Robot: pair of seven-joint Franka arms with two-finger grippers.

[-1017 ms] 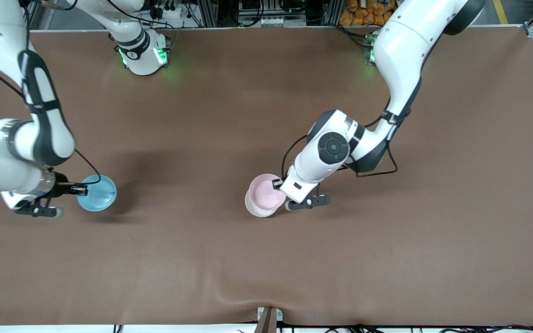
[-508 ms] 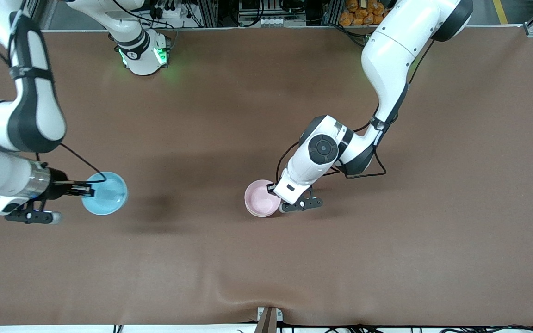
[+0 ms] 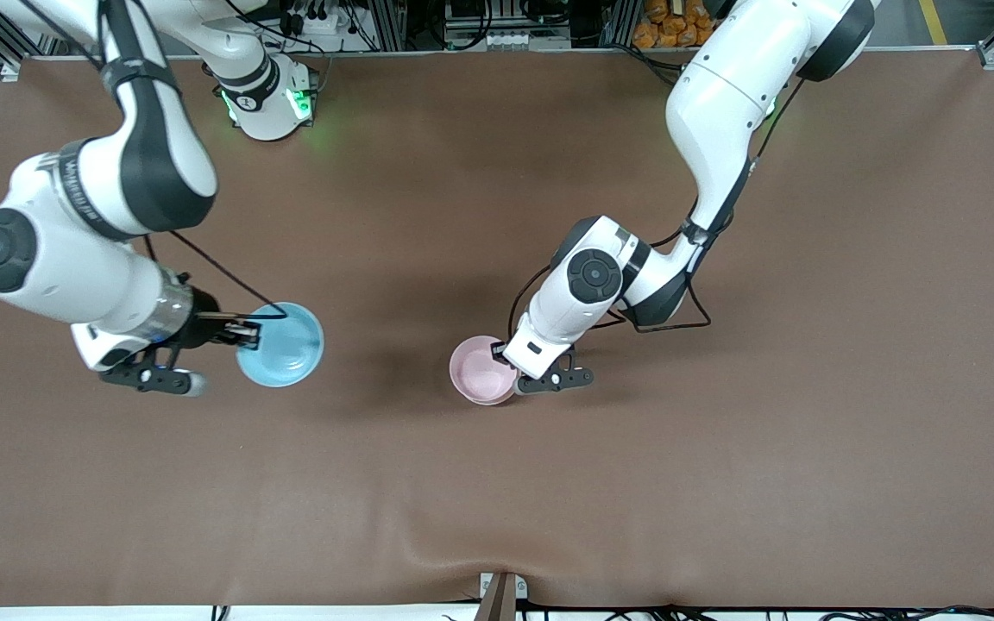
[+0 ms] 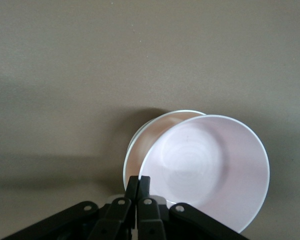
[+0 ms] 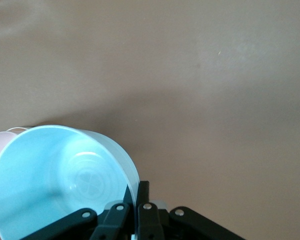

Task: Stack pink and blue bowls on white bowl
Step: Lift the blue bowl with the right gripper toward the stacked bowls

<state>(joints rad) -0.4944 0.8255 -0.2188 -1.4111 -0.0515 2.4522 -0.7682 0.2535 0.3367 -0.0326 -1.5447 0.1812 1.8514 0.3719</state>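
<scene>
Left end effector [image 3: 507, 351]: fingers closed on the rim of one glossy pale pink bowl [image 3: 481, 370], nested in one glossy white bowl [image 4: 152, 131] at frame centre on the brown surface [image 3: 721, 448]. Right end effector [image 3: 248, 331]: fingers pinched on the rim of one glossy sky-blue bowl [image 3: 283, 347], carried above the surface at centre-left.

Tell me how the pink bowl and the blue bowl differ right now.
Colour: the pink bowl is pale pink, the blue bowl light sky blue. Holder: the left gripper pinches the pink bowl's rim, the right gripper the blue bowl's. Place: the pink bowl sits in the white bowl mid-table; the blue bowl is over bare table toward the right arm's end. Both are round, plain, glossy and look the same size.
</scene>
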